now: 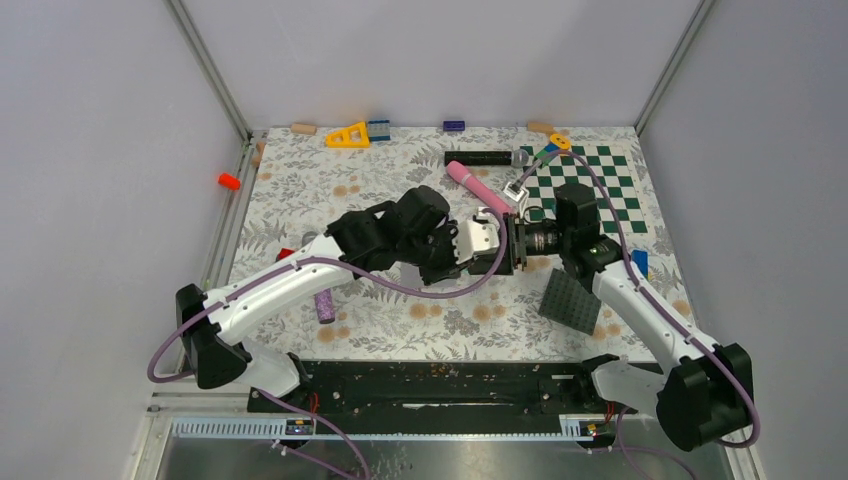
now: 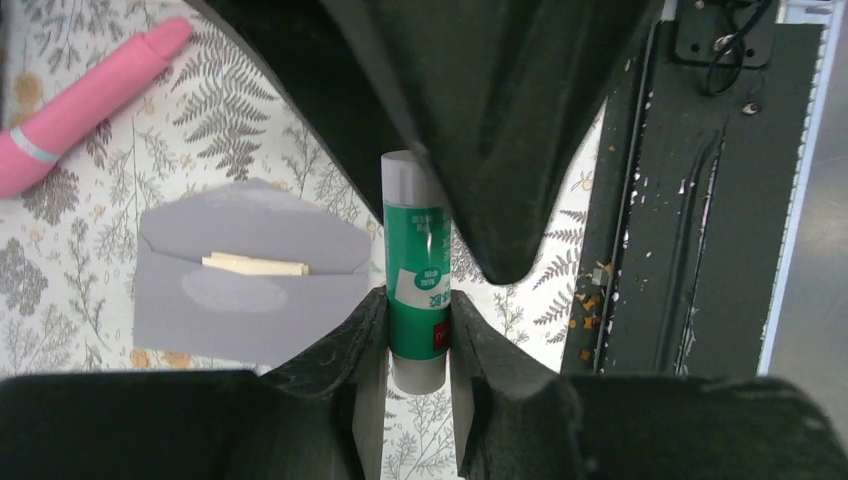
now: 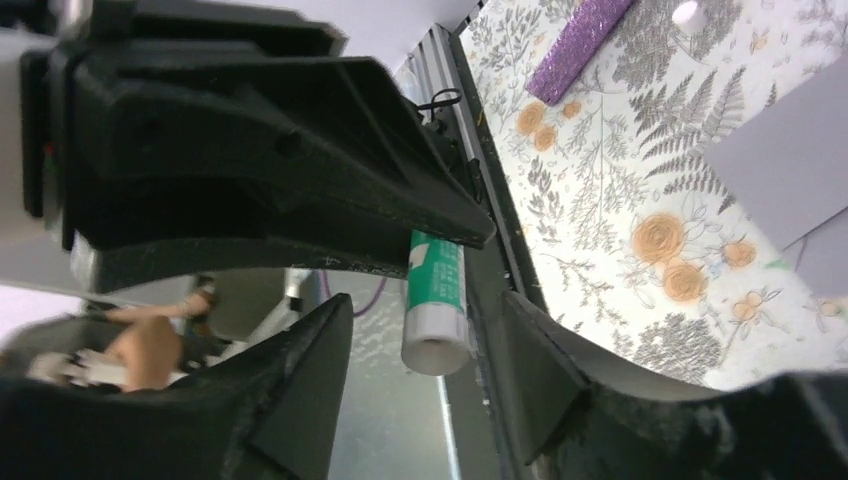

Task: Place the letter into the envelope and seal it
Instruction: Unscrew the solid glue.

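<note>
Status: the letter (image 2: pixel 255 264) looks to be in. Only a thin tan strip shows at the mouth of the envelope (image 2: pixel 250 320). The envelope lies flat on the tabletop (image 2: pixel 80 250), below the pink cylinder (image 2: pixel 80 105) in the left wrist view. Its flap looks unsealed to me, though I can't tell for sure from this angle.

My left claw (image 2: pixel 418 330) is clenched on a green-and-white glue stick (image 2: pixel 418 260), held in the air beside the envelope. My right claw (image 3: pixel 428 345) is released. Its jaws stand either side of the stick's white end with gaps on both sides, touching nothing.

I can't tell whether the stick is uncapped.

Left to do, as I judge it: glue the flap, fold it down, press it shut.
</note>
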`<state>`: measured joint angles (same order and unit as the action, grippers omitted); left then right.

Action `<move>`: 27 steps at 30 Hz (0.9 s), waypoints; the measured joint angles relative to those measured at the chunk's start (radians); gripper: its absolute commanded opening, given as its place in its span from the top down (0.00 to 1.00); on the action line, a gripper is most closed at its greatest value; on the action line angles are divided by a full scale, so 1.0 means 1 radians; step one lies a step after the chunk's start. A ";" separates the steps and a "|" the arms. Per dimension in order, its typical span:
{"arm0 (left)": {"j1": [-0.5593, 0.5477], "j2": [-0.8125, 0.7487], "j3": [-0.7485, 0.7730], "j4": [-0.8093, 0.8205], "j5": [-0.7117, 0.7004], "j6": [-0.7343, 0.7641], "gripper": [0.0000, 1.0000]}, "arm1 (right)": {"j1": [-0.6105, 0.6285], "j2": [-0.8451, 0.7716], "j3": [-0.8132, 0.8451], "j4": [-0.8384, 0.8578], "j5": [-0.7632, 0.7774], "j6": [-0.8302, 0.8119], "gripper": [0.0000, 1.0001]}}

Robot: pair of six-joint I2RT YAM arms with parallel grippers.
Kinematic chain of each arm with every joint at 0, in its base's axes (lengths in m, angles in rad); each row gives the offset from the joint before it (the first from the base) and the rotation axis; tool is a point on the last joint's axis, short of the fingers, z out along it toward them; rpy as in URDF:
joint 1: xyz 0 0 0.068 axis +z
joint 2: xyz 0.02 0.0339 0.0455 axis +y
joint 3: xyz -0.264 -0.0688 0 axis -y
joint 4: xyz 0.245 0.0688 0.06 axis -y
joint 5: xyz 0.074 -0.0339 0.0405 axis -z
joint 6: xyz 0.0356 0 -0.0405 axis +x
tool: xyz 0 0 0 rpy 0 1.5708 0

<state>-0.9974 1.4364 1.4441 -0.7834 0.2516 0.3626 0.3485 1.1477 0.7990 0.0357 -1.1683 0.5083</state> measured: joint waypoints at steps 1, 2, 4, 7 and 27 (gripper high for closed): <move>-0.002 0.000 0.000 0.009 0.007 0.001 0.91 | 0.000 -0.013 0.000 -0.006 -0.005 -0.034 0.26; -0.003 -0.001 0.000 0.016 0.021 0.004 0.91 | 0.000 -0.027 0.000 -0.019 -0.009 -0.077 0.23; -0.003 -0.002 0.000 0.016 0.061 0.007 0.91 | 0.000 -0.084 -0.001 -0.080 -0.013 -0.219 0.18; -0.001 -0.002 0.000 0.007 0.135 0.012 0.91 | 0.002 -0.189 -0.001 -0.200 0.000 -0.510 0.15; 0.056 0.092 0.015 -0.145 0.489 0.059 0.92 | 0.003 -0.298 0.002 -0.592 -0.034 -1.640 0.23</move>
<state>-0.9409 1.5280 1.4590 -0.9287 0.7406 0.4213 0.3515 0.8501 0.8005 -0.5564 -1.2022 -1.1320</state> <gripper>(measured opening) 0.236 0.800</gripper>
